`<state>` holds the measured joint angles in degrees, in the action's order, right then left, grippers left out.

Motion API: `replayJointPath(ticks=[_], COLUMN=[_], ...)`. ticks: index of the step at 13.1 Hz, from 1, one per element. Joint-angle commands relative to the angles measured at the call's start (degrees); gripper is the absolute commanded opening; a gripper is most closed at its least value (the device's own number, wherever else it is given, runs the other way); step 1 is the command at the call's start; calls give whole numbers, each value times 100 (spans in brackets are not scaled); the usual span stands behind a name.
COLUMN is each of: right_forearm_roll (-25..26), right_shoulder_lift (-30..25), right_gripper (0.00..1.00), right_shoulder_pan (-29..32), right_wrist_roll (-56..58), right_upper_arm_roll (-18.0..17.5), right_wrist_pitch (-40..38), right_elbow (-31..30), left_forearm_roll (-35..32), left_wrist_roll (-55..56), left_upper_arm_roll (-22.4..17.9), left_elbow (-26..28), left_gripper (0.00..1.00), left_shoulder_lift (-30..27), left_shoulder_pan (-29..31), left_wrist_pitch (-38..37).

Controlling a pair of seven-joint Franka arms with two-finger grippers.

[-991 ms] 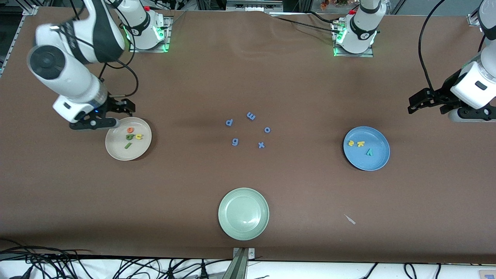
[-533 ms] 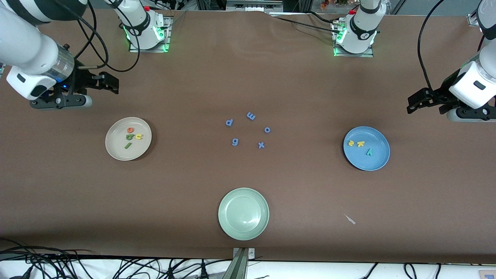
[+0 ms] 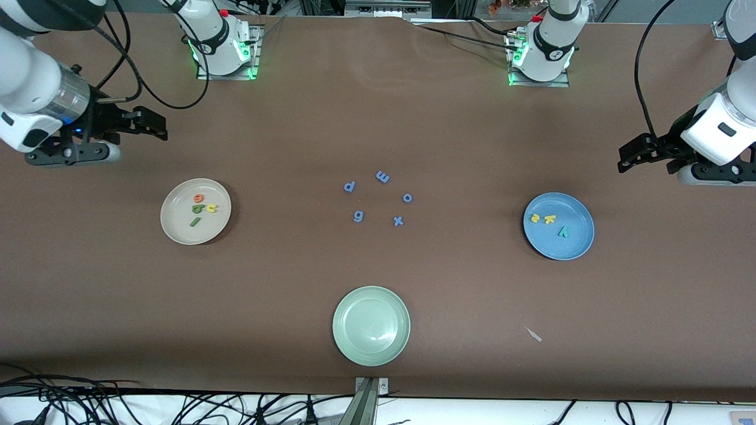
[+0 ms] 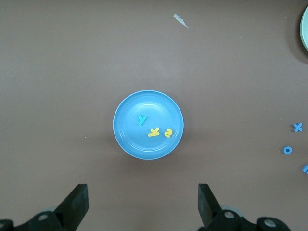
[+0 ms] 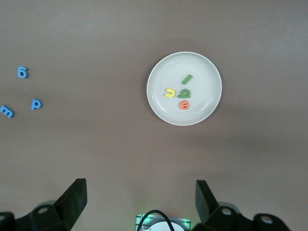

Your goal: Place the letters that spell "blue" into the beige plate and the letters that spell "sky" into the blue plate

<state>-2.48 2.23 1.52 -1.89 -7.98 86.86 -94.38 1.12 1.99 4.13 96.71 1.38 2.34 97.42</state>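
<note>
Only the front view showed the pale green plate (image 3: 371,326) whole; both wrist views showed their grippers' jaws spread, empty.

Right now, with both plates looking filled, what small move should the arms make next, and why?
Probably none beyond parking: the beige plate holds the b, l, u, e letters, the blue plate the s, k, y letters, and the left gripper and right gripper are open, clear of both.

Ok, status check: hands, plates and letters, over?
Left hand and right hand open, empty, off the plates. b, l, u, e in beige plate; s, k, y in blue plate. Nothing in the way.
</note>
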Motion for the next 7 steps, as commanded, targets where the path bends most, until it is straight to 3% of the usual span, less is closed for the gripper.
replayJointPath(ticks=[1,7], right_forearm_roll=[-130,-69], right_shoulder_lift=[128,243], right_gripper=[100,100], right_shoulder_pan=[32,59], right_wrist_roll=[74,57], right_upper_arm_roll=[16,25], right_wrist_pitch=[-117,-196], right_elbow=[279,658], left_forearm_roll=[-94,-95], left_wrist_roll=[38,38], left_upper_arm_roll=[35,79], left_elbow=[-179,-179], left_gripper=[100,100], left_shoulder_lift=[55,47], left_shoulder_pan=[3,12], left_wrist_pitch=[-171,-215])
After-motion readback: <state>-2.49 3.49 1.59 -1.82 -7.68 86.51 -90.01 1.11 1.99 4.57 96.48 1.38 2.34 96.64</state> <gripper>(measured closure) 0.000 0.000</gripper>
